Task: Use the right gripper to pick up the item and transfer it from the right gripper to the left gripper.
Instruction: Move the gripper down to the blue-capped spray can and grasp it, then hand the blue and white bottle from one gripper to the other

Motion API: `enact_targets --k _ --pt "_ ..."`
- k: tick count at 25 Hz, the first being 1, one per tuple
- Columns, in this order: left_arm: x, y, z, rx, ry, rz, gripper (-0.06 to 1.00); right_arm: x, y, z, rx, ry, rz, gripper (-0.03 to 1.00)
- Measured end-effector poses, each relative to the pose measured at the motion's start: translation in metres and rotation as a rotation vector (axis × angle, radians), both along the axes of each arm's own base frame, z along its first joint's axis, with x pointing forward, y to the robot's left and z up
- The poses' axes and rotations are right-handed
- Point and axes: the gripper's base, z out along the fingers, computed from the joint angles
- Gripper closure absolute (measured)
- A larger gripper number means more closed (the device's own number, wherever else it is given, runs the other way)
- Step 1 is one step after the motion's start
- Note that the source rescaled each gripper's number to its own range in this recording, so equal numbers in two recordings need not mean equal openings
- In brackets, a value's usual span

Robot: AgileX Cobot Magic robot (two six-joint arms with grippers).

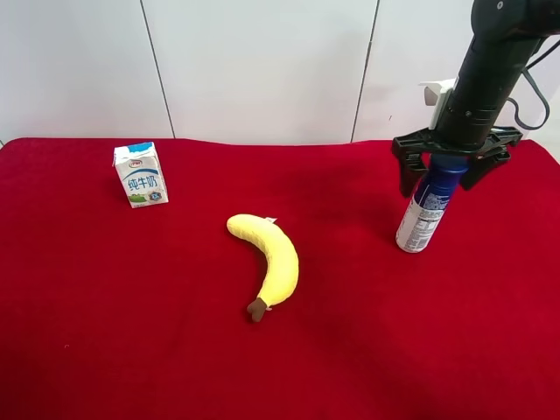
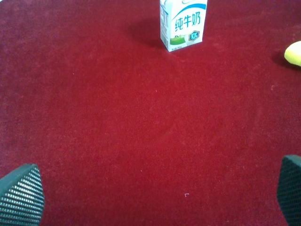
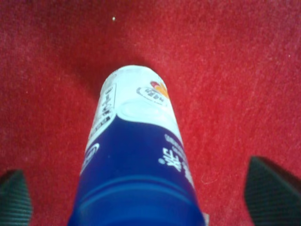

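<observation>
The bottle, white with a blue label and a dark-blue cap, stands slightly tilted on the red cloth at the exterior high view's right. My right gripper, the slim black arm with a cross-bar jaw, is lowered over its cap. In the right wrist view the bottle sits between the two fingers, which stand wide apart with cloth showing on both sides. My left gripper is open and empty above bare cloth; only its fingertips show, and it is out of the exterior high view.
A white-and-blue milk carton stands at the back left of the red cloth; it also shows in the left wrist view. A yellow banana lies mid-table, its tip at the left wrist view's edge. A white wall is behind.
</observation>
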Motion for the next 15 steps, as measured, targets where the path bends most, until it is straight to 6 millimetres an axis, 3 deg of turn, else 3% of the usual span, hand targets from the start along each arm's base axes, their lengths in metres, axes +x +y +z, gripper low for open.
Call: enact_targets --k 1,2,5,15 --pt "0.0000 0.0000 0.0000 0.000 0.000 0.000 -0.06 0.0000 0.0000 0.0000 0.000 0.000 0.000 0.48" --pt "0.0000 0.0000 0.0000 0.000 0.000 0.000 -0.06 0.0000 0.0000 0.0000 0.000 0.000 0.000 0.48" --pt "0.0000 0.0000 0.0000 0.000 0.000 0.000 -0.06 0.0000 0.0000 0.0000 0.001 0.000 -0.005 0.97" --pt "0.0000 0.0000 0.0000 0.002 0.000 -0.001 -0.06 -0.0013 0.0007 0.0010 -0.001 0.006 0.003 0.96"
